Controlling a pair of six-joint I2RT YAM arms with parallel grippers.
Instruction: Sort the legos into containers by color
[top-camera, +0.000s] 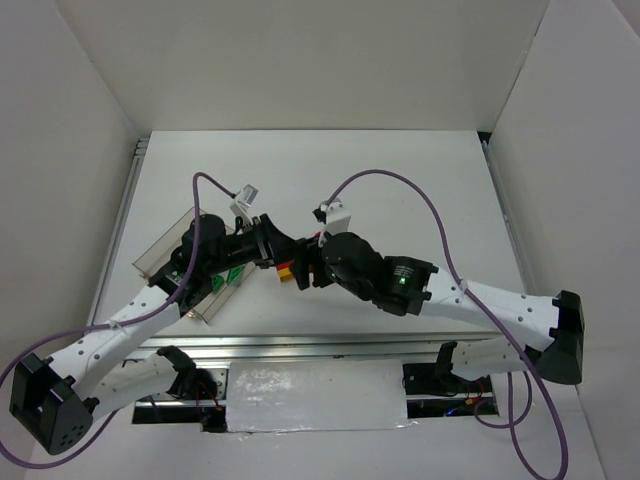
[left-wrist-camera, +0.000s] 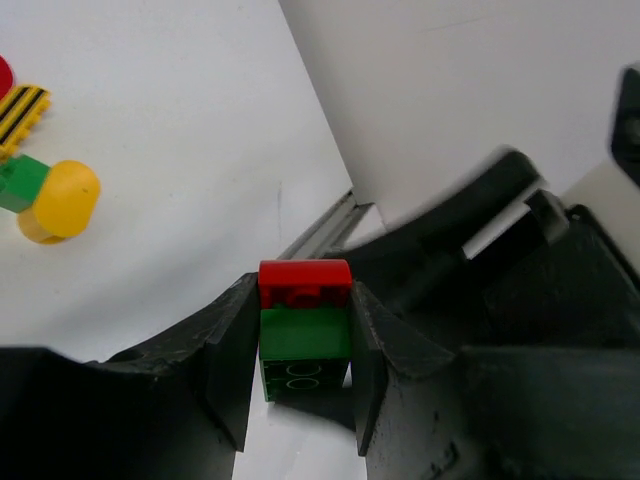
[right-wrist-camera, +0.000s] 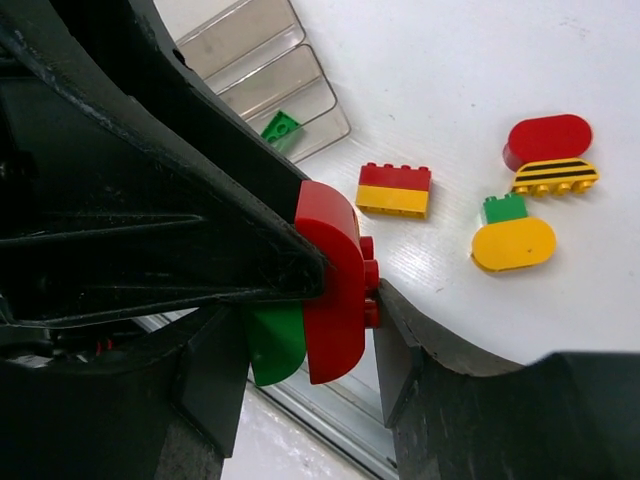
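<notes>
Both arms meet over the middle of the white table (right-wrist-camera: 450, 60). Between them is a red-and-green brick pair (left-wrist-camera: 305, 338), a rounded red plastic piece stuck on a green one. The left gripper (left-wrist-camera: 303, 297) is closed on it, with fingers pressed to both sides, mostly over the green part. The right gripper (right-wrist-camera: 345, 285) is opening around the same pair at the other end, its fingers on either side of the red piece. This looks like a set-up to pull the two colours apart.

The clear plastic three-compartment tray (right-wrist-camera: 255, 75) lies at about 9 o'clock from the grippers in the top view. One compartment holds a small green brick (right-wrist-camera: 281, 125). The left arm covers much of the tray from above, so whatever else is inside cannot be told.

On the table, between 1 and 3 o'clock from the held pair in the right wrist view, wait:
- a red-on-yellow rectangular stack (right-wrist-camera: 394, 189)
- a red oval brick (right-wrist-camera: 548, 140)
- a yellow brick with black stripes (right-wrist-camera: 555, 176), touching the red oval
- a small green brick joined to a yellow oval brick (right-wrist-camera: 513, 235)

The sorting looks barely begun. The held pair must be split and placed, and the two other mixed stacks probably need separating too.
</notes>
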